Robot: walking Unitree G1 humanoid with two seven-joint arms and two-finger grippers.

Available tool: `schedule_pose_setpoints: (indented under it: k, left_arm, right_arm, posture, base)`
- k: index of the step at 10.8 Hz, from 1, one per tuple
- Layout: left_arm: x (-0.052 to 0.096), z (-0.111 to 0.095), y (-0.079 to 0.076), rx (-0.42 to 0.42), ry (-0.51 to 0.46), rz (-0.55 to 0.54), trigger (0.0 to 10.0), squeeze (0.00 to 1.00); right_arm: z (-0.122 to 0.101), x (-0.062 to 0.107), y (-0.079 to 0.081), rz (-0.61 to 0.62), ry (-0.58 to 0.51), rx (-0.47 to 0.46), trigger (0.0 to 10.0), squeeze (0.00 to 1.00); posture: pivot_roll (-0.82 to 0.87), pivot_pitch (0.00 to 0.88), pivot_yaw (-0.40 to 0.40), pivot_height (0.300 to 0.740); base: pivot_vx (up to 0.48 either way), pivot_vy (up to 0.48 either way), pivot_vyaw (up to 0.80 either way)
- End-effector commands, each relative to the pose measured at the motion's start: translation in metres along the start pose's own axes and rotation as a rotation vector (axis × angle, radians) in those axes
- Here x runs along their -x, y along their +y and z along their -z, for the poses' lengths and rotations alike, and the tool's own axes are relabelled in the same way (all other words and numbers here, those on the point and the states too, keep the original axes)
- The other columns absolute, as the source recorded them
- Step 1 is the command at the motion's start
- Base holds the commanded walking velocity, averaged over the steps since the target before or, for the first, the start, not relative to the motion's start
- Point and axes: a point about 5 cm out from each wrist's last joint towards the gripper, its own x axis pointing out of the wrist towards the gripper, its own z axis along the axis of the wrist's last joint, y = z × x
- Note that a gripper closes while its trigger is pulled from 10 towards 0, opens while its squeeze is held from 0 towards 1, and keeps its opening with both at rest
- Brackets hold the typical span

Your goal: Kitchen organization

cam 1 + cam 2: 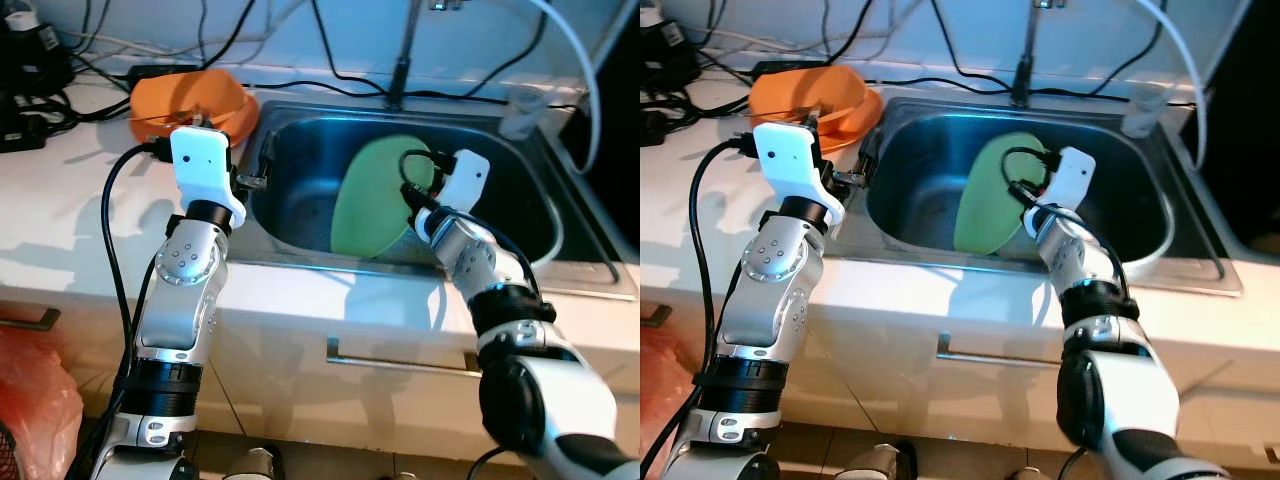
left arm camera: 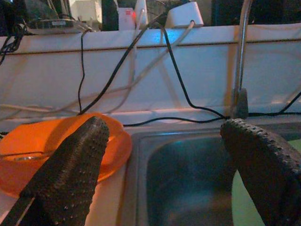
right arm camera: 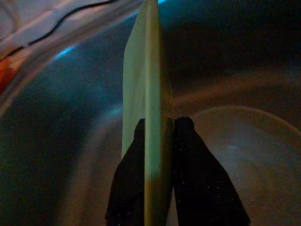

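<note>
A light green plate (image 1: 375,200) stands on edge inside the steel sink (image 1: 300,215). My right gripper (image 3: 159,123) is shut on its rim, one black finger on each face, as the right wrist view shows edge-on. The right wrist (image 1: 455,185) reaches down into the basin from the front. My left gripper (image 2: 164,141) is open and hovers over the sink's left rim, between the basin and a stack of orange plates (image 1: 195,100) on the counter. The fingers (image 2: 70,165) hold nothing.
The faucet (image 1: 400,60) rises behind the sink. Black cables (image 1: 60,80) and a power adapter lie on the white counter at the back left. A clear cup (image 1: 520,110) stands at the sink's far right corner. A drawer handle (image 1: 400,360) sits below the counter front.
</note>
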Motion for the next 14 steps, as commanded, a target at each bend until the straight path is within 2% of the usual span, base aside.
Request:
schedule_pose_setpoints:
  k: [1, 3, 4, 5, 7, 8, 10, 11, 14]
  left_arm:
    - [0.001, -0.003, 0.002, -0.007, -0.002, -0.005, 10.0, 0.00]
    - [0.001, 0.000, 0.001, 0.021, 0.040, 0.039, 10.0, 0.00]
    - [0.000, 0.003, -0.012, 0.058, 0.102, 0.207, 10.0, 0.00]
    - [0.000, 0.006, -0.013, 0.078, 0.141, 0.249, 10.0, 0.00]
    - [0.005, 0.006, -0.015, 0.036, 0.204, 0.392, 10.0, 0.00]
    - [0.009, 0.008, -0.013, 0.019, 0.237, 0.434, 10.0, 0.00]
    - [0.021, 0.017, 0.000, -0.047, 0.372, 0.528, 10.0, 0.00]
    - [0.020, 0.016, 0.001, -0.053, 0.373, 0.529, 10.0, 0.00]
    - [0.020, 0.015, -0.001, -0.049, 0.376, 0.538, 10.0, 0.00]
  right_arm:
    - [-0.016, -0.001, 0.004, 0.005, -0.037, -0.023, 10.0, 0.00]
    - [-0.010, -0.004, 0.001, 0.047, 0.012, -0.046, 10.0, 0.00]
    - [-0.008, -0.004, 0.002, 0.053, 0.027, -0.044, 10.0, 0.00]
    - [-0.007, -0.005, 0.003, 0.053, 0.031, -0.046, 10.0, 0.00]
    - [-0.005, -0.005, 0.000, 0.057, 0.041, -0.041, 10.0, 0.00]
    - [-0.004, -0.005, -0.001, 0.061, 0.048, -0.032, 10.0, 0.00]
    - [0.001, -0.005, -0.004, 0.078, 0.061, -0.029, 10.0, 0.00]
    - [0.005, -0.005, -0.004, 0.076, 0.074, -0.040, 10.0, 1.00]
    - [0.006, -0.005, -0.005, 0.077, 0.078, -0.048, 10.0, 1.00]
  posture:
    - [0.00, 0.094, 0.001, 0.740]
    - [0.01, 0.098, 0.005, 0.740]
    - [0.01, 0.101, 0.008, 0.740]
    - [0.01, 0.101, 0.013, 0.740]
    - [0.01, 0.101, 0.017, 0.740]
    - [0.01, 0.101, 0.025, 0.740]
    - [0.03, 0.104, 0.046, 0.740]
    - [0.03, 0.105, 0.049, 0.740]
    - [0.03, 0.104, 0.046, 0.740]
  base:
    - [0.000, 0.000, 0.00]
    - [0.000, 0.000, 0.00]
    - [0.000, 0.000, 0.00]
    - [0.000, 0.000, 0.00]
    - [0.000, 0.000, 0.00]
    - [0.000, 0.000, 0.00]
    - [0.000, 0.000, 0.00]
    - [0.000, 0.000, 0.00]
    - [0.000, 0.000, 0.00]
